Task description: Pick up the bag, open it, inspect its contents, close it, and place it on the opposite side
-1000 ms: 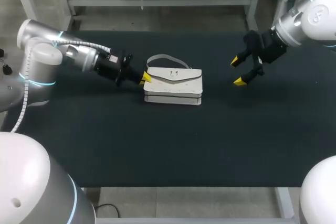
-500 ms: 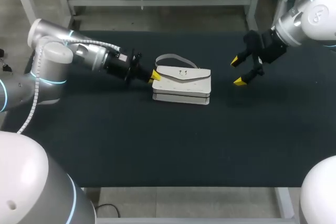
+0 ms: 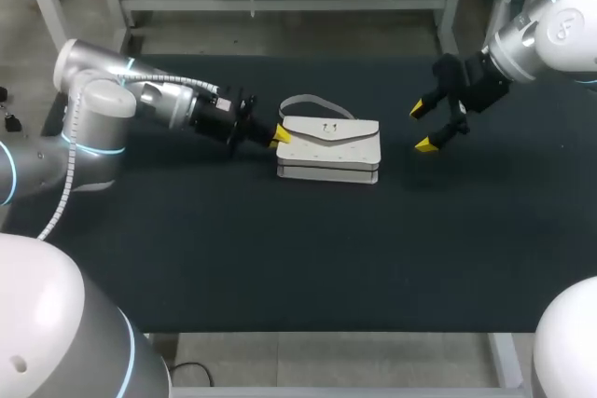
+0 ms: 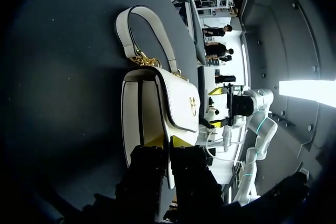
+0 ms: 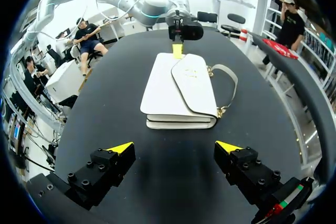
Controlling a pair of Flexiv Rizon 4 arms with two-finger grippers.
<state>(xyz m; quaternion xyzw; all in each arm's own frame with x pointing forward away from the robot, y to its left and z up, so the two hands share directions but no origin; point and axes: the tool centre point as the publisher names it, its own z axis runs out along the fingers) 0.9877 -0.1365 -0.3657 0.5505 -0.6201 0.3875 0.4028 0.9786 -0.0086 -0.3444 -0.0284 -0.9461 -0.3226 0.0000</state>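
table: dark top (image 3: 280, 258), carrying the bag around its middle.
bag: white bag (image 3: 328, 150) lies flat on the table between the two arms, closer to the left one. Flap (image 3: 328, 130) is down with the clasp facing up, so it hasn't been opened.
left gripper: left gripper (image 4: 169, 141) comes in low from the left and is clenched on the bag's left end. A thin white edge runs between the yellow tips. Wrist view is too tight to tell flap edge from side panel. Low side-on grip is probably meant to control the end without crushing the body.
right gripper: right gripper (image 3: 422, 127) hovers above the table to the bag's right, well apart from it. Jaws are spread wide and hold nothing. It points at the bag's free end, likely staged to take the flap.
handle: handle (image 3: 312, 102) lies slack on the table at the bag's far side, so nothing is lifting by it.
stage: pick-up. Lift, open, inspect, close and transfer are all still to do.
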